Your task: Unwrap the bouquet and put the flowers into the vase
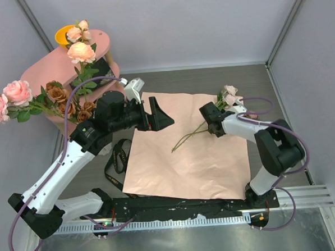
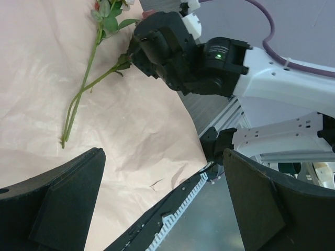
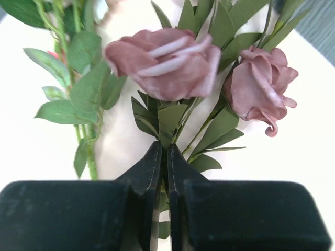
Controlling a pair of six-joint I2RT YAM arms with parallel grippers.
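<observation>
The bouquet is undone, and its salmon-pink paper sheet (image 1: 197,157) lies flat on the table. Two thin-stemmed flowers (image 1: 193,134), one with dusky pink blooms (image 3: 167,63) and one with pale blooms, lie across its upper right part. My right gripper (image 1: 208,123) is shut on a leafy stem (image 3: 175,123) just below the blooms. My left gripper (image 1: 159,119) hovers open over the sheet's upper left edge, nothing between its fingers (image 2: 57,204). More flowers (image 1: 80,51) stand in the vase in front of the pink stand at the back left. The vase is mostly hidden behind my left arm.
A pink two-tier stand (image 1: 52,69) at the back left carries an orange bowl (image 1: 63,35), and pink and brown roses (image 1: 17,91) stand in front of it. A black ribbon (image 1: 116,162) lies left of the sheet. The arms' base rail (image 1: 177,206) runs along the near edge.
</observation>
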